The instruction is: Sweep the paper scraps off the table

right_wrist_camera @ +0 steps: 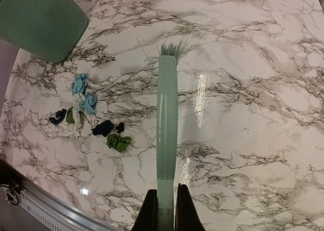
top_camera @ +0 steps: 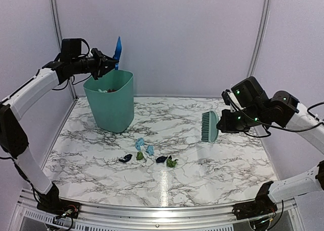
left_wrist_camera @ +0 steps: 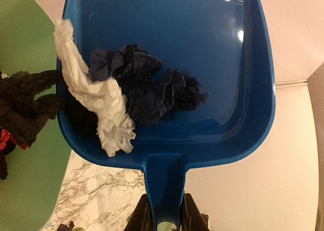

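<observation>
Paper scraps (top_camera: pixel 150 150) lie in a loose cluster on the table (top_camera: pixel 217 165), near the middle and slightly left. They are light blue, green, dark blue and white, some touching and some just apart. More crumpled pieces (left_wrist_camera: pixel 147 86), dark blue and white, sit in the blue dustpan (left_wrist_camera: pixel 212 53), the white one draped over its left lip.

These wads look nearly weightless and soft, so they would likely skitter or roll under bristles rather than slide in a tidy heap. Pinching them singly seems a poor way to take hold. A better way is to sweep them low and slowly from their right side.

The left gripper (left_wrist_camera: pixel 164 216) is clamped on the dustpan handle, holding the pan tipped over the green bin (top_camera: pixel 111 107) at the far left. The right gripper (right_wrist_camera: pixel 164 208) is closed around the handle of the mint brush (right_wrist_camera: pixel 167 114). The brush sits right of the scraps and well apart from them; whether its bristles touch the marble I cannot tell.
</observation>
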